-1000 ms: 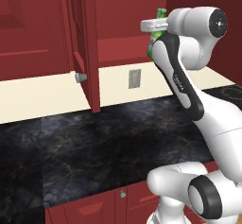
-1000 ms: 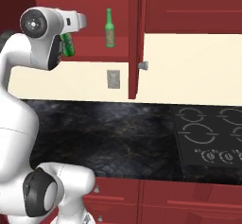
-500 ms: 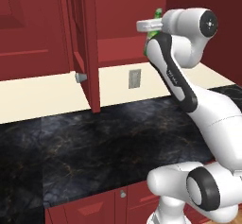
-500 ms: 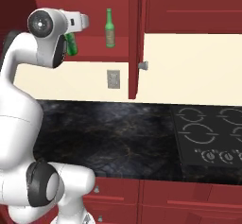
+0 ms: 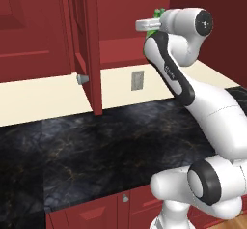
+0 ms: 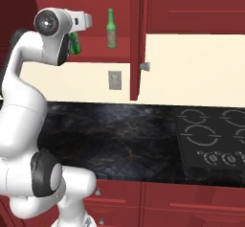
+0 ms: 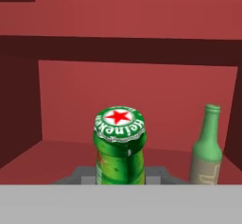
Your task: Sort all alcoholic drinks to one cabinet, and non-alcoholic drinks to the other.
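Nearest the hand camera, the bright green bottle (image 7: 120, 147) stands between the jaws, which are clamped on its neck; its cap with a red star faces the lens. From the right base view that bottle (image 6: 74, 44) hangs just behind the arm's wrist, at the mouth of the open cabinet (image 6: 136, 39). Further in, the paler olive bottle (image 7: 207, 147) stands upright on the cabinet shelf (image 7: 56, 154), to the right of the held one and apart from it. Below lies the dark marble table (image 6: 119, 135), with a stovetop (image 6: 210, 140) at its right end.
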### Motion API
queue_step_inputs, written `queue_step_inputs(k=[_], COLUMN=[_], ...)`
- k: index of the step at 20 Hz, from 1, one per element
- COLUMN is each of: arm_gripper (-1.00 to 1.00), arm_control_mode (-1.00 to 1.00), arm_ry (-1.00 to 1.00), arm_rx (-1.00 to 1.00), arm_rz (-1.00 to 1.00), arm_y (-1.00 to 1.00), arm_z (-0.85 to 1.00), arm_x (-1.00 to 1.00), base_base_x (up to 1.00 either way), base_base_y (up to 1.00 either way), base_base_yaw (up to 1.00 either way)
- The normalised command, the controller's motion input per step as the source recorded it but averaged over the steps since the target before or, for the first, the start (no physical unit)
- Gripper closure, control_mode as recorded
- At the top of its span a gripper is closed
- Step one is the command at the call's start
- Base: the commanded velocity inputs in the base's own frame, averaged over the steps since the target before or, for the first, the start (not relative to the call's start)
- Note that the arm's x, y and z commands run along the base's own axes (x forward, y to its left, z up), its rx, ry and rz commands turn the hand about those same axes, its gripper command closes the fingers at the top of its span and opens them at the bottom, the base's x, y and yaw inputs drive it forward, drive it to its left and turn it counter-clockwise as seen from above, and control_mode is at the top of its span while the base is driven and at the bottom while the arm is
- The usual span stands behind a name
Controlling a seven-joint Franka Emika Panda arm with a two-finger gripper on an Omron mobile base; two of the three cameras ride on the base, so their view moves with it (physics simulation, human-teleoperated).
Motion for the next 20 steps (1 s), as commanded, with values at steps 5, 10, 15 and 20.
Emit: queue_step_inputs(k=[5,10,15,20], arm_gripper=[1.00,1.00,1.00,1.00], arm_control_mode=[-1.00,-1.00,-1.00,-1.00], arm_ry=[0.00,0.00,0.00,0.00], arm_rx=[0.00,0.00,0.00,0.00], arm_rz=[0.00,0.00,0.00,0.00], arm_y=[0.04,0.03,0.01,0.01], arm_z=[0.00,-0.01,-0.01,-0.06], arm_x=[0.27,0.27,0.25,0.19], base_base_x=[0.00,0.00,0.00,0.00], base_base_y=[0.00,0.00,0.00,0.00], base_base_yaw=[0.00,0.00,0.00,0.00])
